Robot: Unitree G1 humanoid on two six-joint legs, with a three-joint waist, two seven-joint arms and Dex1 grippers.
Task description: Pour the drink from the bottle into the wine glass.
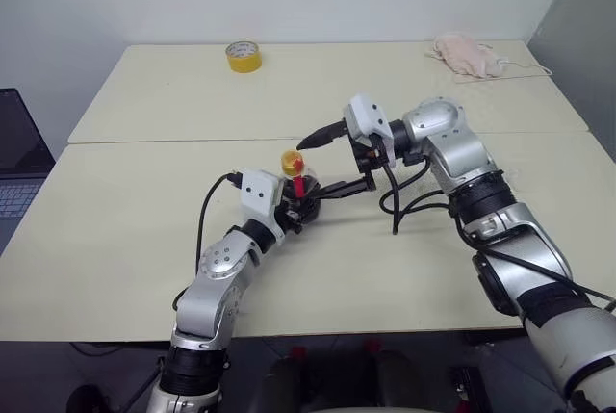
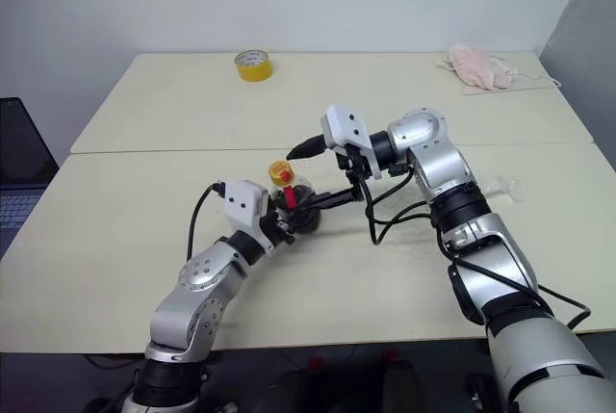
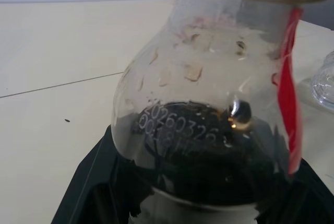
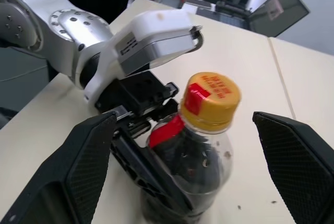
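Bottle (image 4: pixel 195 145) — between open right jaws

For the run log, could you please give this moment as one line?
left gripper: shut on capped clear plastic cola bottle | right gripper: open around yellow cap

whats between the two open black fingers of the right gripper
The yellow-orange cap of the small clear plastic bottle stands between the right gripper's spread fingers, untouched by either, in the right wrist view. The left gripper grips the bottle's dark lower body.

The bottle (image 3: pixel 209 130) loses its cap to the frame edge at 12 o'clock; a clear object (image 3: pixel 324 80) is cropped at 3 o'clock.
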